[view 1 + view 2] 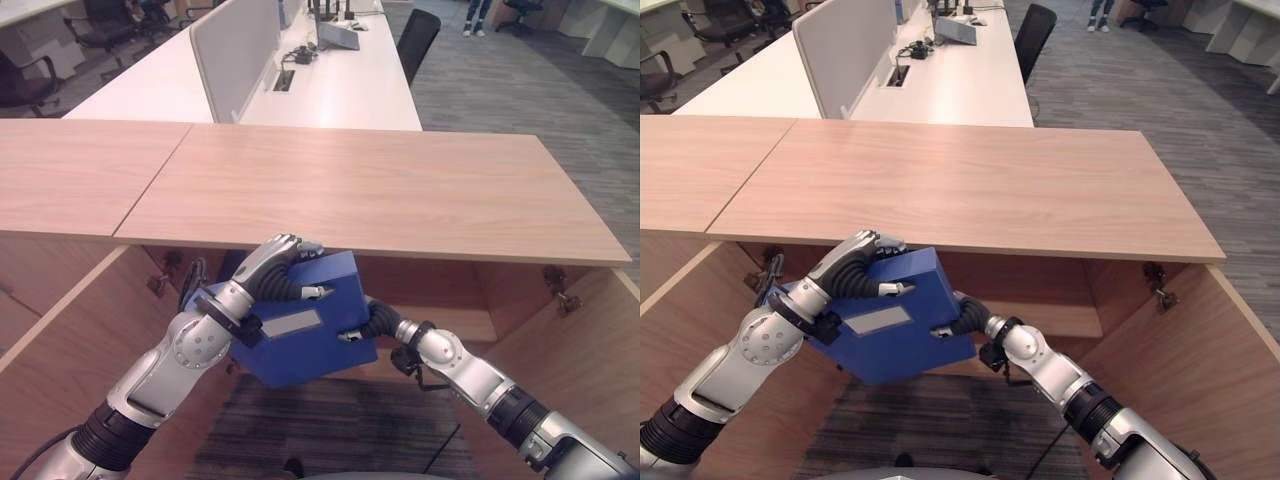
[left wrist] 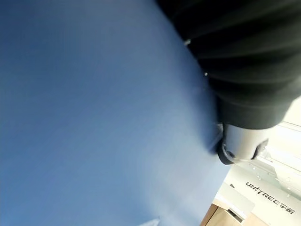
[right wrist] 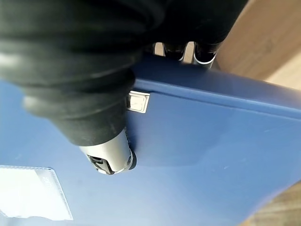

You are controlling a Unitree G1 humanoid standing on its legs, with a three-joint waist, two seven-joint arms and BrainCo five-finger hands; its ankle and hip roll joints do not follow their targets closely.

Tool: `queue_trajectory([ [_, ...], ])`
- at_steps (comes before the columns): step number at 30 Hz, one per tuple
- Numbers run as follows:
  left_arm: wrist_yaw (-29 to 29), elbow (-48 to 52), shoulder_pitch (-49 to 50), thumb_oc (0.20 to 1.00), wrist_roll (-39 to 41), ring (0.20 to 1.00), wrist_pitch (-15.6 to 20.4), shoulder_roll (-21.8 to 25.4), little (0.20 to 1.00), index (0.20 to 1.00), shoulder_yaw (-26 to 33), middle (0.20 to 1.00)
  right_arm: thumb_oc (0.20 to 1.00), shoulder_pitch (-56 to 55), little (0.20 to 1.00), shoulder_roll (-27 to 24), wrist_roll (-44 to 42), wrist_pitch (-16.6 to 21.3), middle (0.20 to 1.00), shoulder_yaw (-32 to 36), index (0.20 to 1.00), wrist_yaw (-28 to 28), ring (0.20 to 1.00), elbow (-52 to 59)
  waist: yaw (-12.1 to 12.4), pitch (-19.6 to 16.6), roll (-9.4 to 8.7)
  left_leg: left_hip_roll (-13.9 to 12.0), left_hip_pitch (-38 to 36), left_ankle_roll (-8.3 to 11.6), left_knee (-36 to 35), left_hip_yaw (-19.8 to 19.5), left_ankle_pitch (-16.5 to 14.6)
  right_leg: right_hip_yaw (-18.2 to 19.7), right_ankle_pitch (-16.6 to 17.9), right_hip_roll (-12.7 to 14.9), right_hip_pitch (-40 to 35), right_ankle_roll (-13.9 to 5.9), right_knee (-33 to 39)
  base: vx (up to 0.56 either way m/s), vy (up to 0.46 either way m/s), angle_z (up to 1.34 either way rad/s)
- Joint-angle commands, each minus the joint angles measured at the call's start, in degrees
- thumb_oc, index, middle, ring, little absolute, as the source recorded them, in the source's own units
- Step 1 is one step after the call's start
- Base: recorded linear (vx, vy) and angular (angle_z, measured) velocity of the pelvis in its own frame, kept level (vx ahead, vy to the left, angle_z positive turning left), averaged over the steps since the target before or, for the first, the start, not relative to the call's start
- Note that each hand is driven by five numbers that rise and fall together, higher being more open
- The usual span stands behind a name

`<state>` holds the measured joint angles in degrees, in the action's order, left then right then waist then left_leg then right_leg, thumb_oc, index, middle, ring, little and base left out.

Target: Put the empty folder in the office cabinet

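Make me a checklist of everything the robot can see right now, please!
Surface: wooden cabinet top, bare.
Job's things: blue folder held between both hands in front of the open cabinet, tilted, below the top.
Clutter: nothing seen.
Hands: left hand curled over the folder's upper edge; right hand gripping its right side.
Cables: black ones on both arms, cords on the far white desk.
Surroundings: white desks with a divider, black office chair, grey carpet, a person's legs far off.

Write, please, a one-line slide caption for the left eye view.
Both hands, left hand and right hand, hold the blue folder before the open cabinet.
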<state>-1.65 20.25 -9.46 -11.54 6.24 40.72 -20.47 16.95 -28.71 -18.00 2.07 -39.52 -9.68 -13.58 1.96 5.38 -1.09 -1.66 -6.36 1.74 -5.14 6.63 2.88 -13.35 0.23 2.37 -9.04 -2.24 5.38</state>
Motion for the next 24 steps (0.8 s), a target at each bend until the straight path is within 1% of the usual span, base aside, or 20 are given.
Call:
queue_trajectory([
  [1,2.4,4.02,-9.38,0.238,10.91,0.238,6.52,-8.95,0.238,0.238,-5.44,0.238,0.2,2.21,0.2,11.16,-22.72,2.82,0.2,-1.65,0.2,-2.46,0.2,4.27,-0.28,-1.05,-1.84,1.06,-2.35,-0.43,0.14,-1.3,-7.14,0.07,-1.75,1.17,0.77,-3.33,-0.38,0.0,0.0,0.0],
  [2,2.16,3.58,-8.82,0.47,11.76,0.47,6.17,-9.18,0.47,0.47,-5.28,0.47,0.2,2.27,0.2,11.51,-23.99,2.72,0.2,-1.46,0.2,-2.34,0.2,4.04,-0.2,-1.07,-1.83,1.05,-2.38,-0.42,0.14,-1.29,-7.14,0.08,-1.76,1.15,0.77,-3.32,-0.38,0.0,0.0,0.0],
  [3,1.7,3.16,-8.25,0.517,12.78,0.517,5.79,-9.35,0.517,0.517,-5.2,0.517,0.2,2.03,0.2,11.81,-24.85,2.43,0.2,-1.46,0.2,-2.35,0.2,4.05,-0.15,-1.05,-1.85,1.04,-2.4,-0.4,0.14,-1.28,-7.14,0.04,-1.73,1.15,0.76,-3.32,-0.38,0.0,0.0,0.0],
  [4,1.11,2.36,-7.17,0.586,14.1,0.586,5.23,-9.58,0.586,0.586,-4.96,0.586,0.2,1.42,0.2,12.06,-25.95,2.29,0.2,-1.33,0.2,-2.66,0.2,3.97,-0.11,-0.94,-1.9,1.04,-2.44,-0.37,0.14,-1.26,-7.12,0.01,-1.72,1.14,0.75,-3.29,-0.38,0.0,0.0,0.0],
  [5,0.72,1.9,-6.16,0.912,14.83,0.912,4.95,-9.62,0.912,0.912,-4.63,0.912,0.2,0.94,0.2,12.16,-26.58,2.2,0.2,-1.34,0.2,-2.72,0.2,3.59,-0.1,-0.97,-1.92,1.01,-2.46,-0.35,0.14,-1.28,-7.14,0.0,-1.72,1.15,0.73,-3.26,-0.38,0.0,0.0,0.0],
  [6,0.39,1.28,-5.0,1.0,15.57,1.0,4.49,-9.72,1.0,1.0,-4.41,1.0,0.2,0.35,0.2,12.12,-26.68,1.78,0.2,-1.32,0.2,-2.72,0.2,3.62,-0.1,-0.98,-1.92,0.98,-2.44,-0.32,0.14,-1.26,-7.13,-0.03,-1.72,1.15,0.73,-3.24,-0.38,0.0,0.0,0.0],
  [9,-1.03,-1.53,0.04,1.0,17.01,1.0,2.93,-9.46,1.0,1.0,-2.6,1.0,0.2,-3.01,0.2,11.76,-26.34,0.89,0.2,-0.07,0.2,-2.88,0.2,2.49,-0.02,-0.85,-1.99,0.95,-2.44,-0.29,0.14,-1.26,-7.1,-0.04,-1.69,1.11,0.73,-3.21,-0.38,0.0,0.0,0.0],
  [13,-2.08,-3.32,3.46,1.0,15.52,1.0,2.23,-8.49,1.0,1.0,-0.97,1.0,0.2,-5.86,0.2,11.34,-26.49,0.56,0.2,1.33,0.2,-3.27,0.2,2.19,0.0,-0.87,-2.01,0.89,-2.37,-0.23,0.14,-1.32,-7.08,-0.13,-1.71,1.05,0.8,-3.21,-0.38,0.0,0.0,0.0],
  [14,-2.36,-4.06,4.38,1.0,14.42,1.0,2.04,-8.05,1.0,1.0,-0.51,1.0,0.2,-6.3,0.2,11.39,-26.09,0.53,0.2,1.77,0.2,-2.98,0.2,1.65,0.04,-0.8,-2.0,0.88,-2.39,-0.22,0.14,-1.36,-7.09,-0.09,-1.72,1.03,0.81,-3.2,-0.38,0.0,0.0,0.0],
  [15,-3.14,-4.9,6.37,1.0,11.95,1.0,1.76,-6.63,1.0,1.0,0.86,1.0,0.2,-8.72,0.2,10.69,-24.64,0.0,0.2,2.49,0.2,-3.57,0.2,1.87,0.01,-0.65,-2.01,0.84,-2.37,-0.15,0.14,-1.37,-7.1,-0.14,-1.77,1.0,0.81,-3.18,-0.38,0.0,0.0,0.0],
  [20,-3.63,-6.47,11.02,1.0,8.84,1.0,1.3,-5.28,1.0,1.0,3.69,1.0,0.2,-10.83,0.2,10.34,-22.77,-0.27,0.2,3.74,0.2,-3.53,0.2,1.05,0.07,-0.64,-2.02,0.84,-2.31,-0.15,0.14,-1.48,-7.16,-0.08,-1.83,0.98,0.87,-3.14,-0.38,0.0,0.0,0.0],
  [21,-3.63,-7.8,12.32,1.0,6.11,1.0,1.09,-4.57,1.0,1.0,4.65,1.0,0.2,-11.36,0.2,10.39,-21.83,-0.36,0.2,4.5,0.2,-3.23,0.2,0.03,0.17,-0.57,-1.98,0.84,-2.26,-0.16,0.14,-1.54,-7.17,-0.16,-1.85,0.95,0.88,-3.13,-0.38,0.0,0.0,0.0],
  [22,-3.61,-7.78,12.41,1.0,6.02,1.0,1.11,-4.56,1.0,1.0,4.67,1.0,0.2,-11.38,0.2,10.45,-21.79,-0.35,0.2,4.46,0.2,-3.23,0.2,0.01,0.14,-0.61,-2.01,0.84,-2.26,-0.16,0.14,-1.54,-7.17,-0.16,-1.86,0.95,0.88,-3.13,-0.38,0.0,0.0,0.0],
  [23,-3.78,-8.88,13.27,1.0,3.99,1.0,0.8,-4.3,1.0,1.0,5.14,1.0,0.2,-11.37,0.2,10.46,-21.12,-0.52,0.2,4.77,0.2,-3.17,0.2,-0.65,0.24,-0.57,-1.99,0.86,-2.22,-0.15,0.14,-1.52,-7.16,-0.12,-1.87,0.92,0.9,-3.12,-0.38,0.0,0.0,0.0],
  [24,-3.9,-10.71,14.68,1.0,0.55,1.0,0.21,-3.42,1.0,1.0,5.75,1.0,0.2,-11.45,0.2,10.62,-19.63,-0.86,0.2,5.26,0.2,-2.76,0.2,-1.89,0.35,-0.36,-1.88,0.8,-2.12,-0.13,0.14,-1.43,-7.15,-0.21,-1.85,0.96,1.01,-3.21,-0.38,0.0,0.0,0.0],
])
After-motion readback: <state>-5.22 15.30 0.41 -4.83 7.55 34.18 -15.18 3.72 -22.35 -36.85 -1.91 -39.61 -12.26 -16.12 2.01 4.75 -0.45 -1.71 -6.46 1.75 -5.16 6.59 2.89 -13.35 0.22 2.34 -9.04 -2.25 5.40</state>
